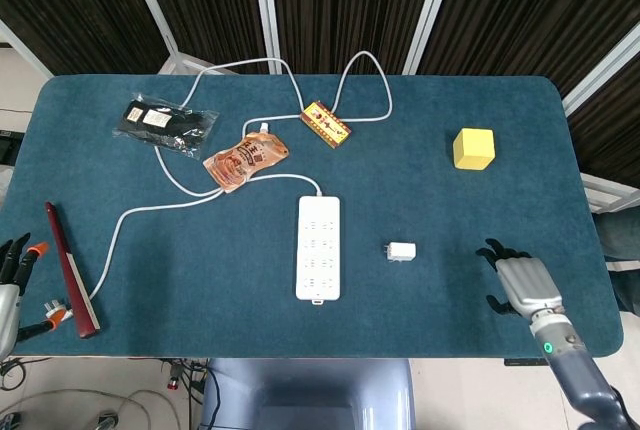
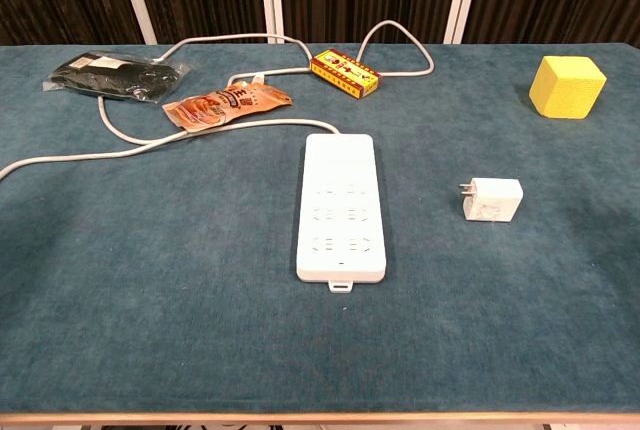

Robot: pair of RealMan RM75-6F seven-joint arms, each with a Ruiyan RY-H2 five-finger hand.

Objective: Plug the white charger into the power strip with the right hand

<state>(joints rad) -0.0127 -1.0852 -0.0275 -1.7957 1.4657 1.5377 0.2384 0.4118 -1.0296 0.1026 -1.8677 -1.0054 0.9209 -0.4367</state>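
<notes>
The white charger (image 1: 402, 251) (image 2: 491, 200) lies on the blue table, prongs pointing left toward the white power strip (image 1: 318, 247) (image 2: 340, 205), a short gap between them. My right hand (image 1: 522, 285) hovers over the table's front right part, well right of the charger, fingers spread and holding nothing; the chest view does not show it. My left hand (image 1: 10, 275) is at the far left edge beside the table, fingers apart and nothing in it.
The strip's cable (image 1: 150, 208) loops across the left and back. A yellow cube (image 1: 473, 148) sits back right. An orange pouch (image 1: 246, 161), a black packet (image 1: 164, 123) and a small yellow box (image 1: 326, 124) lie at the back. A dark red stick (image 1: 70, 268) lies front left.
</notes>
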